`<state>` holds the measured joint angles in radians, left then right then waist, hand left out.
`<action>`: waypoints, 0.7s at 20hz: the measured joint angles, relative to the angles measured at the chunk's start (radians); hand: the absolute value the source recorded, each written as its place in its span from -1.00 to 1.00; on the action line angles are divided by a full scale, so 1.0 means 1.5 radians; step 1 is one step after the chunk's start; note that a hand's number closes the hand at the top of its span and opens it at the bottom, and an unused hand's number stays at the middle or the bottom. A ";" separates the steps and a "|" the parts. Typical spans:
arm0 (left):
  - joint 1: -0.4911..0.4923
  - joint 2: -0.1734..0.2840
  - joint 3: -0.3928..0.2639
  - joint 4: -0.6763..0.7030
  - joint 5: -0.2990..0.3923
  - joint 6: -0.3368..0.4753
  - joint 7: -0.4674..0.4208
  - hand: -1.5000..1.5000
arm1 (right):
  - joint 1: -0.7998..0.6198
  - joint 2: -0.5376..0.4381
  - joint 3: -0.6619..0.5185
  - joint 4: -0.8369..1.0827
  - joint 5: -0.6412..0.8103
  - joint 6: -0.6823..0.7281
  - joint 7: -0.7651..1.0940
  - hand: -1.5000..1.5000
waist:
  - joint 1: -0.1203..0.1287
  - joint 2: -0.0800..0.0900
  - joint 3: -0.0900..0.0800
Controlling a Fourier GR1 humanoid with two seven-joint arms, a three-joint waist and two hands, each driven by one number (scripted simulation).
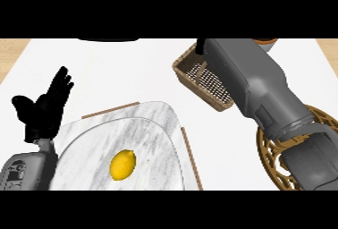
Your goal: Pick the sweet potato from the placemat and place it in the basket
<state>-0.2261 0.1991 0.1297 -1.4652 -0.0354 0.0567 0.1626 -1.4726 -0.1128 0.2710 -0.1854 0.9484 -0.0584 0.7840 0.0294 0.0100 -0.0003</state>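
You can't see the sweet potato anywhere; going by the task, it is most likely at the end of your right arm (264,85), which reaches up over the basket (198,78) and covers much of it. The right hand itself is hidden beyond the forearm apart from a dark sliver at the basket's far rim, so you cannot tell whether its fingers are apart or clamped on anything.

The risk here is letting go blind: if the hand sits over the rim rather than the inside, the sweet potato could land on the counter (132,67).

A round wooden trivet (271,156) lies under your right arm. Nearer you, a lemon (123,164) rests on the marble-patterned placemat (168,120). Your left hand (43,107) rests at the left edge, fingers straight and apart, holding nothing.
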 measured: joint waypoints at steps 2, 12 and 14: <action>-0.011 0.008 0.010 0.011 0.005 -0.004 0.001 0.00 | -0.004 -0.002 -0.007 -0.003 -0.002 0.012 0.002 1.00 | -0.002 -0.001 0.000; 0.008 -0.010 -0.004 -0.010 -0.006 0.007 0.006 0.00 | 0.009 0.012 -0.048 -0.004 -0.020 0.033 0.068 1.00 | -0.003 -0.005 -0.001; 0.006 -0.007 0.000 -0.008 -0.003 0.003 0.004 0.00 | 0.016 0.011 -0.053 -0.009 -0.019 0.022 0.080 -1.00 | -0.003 -0.006 -0.002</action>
<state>-0.2176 0.1890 0.1292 -1.4778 -0.0398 0.0611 0.1683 -1.4486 -0.0958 0.1915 -0.1989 0.9197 -0.0256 0.9039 0.0252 0.0013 -0.0034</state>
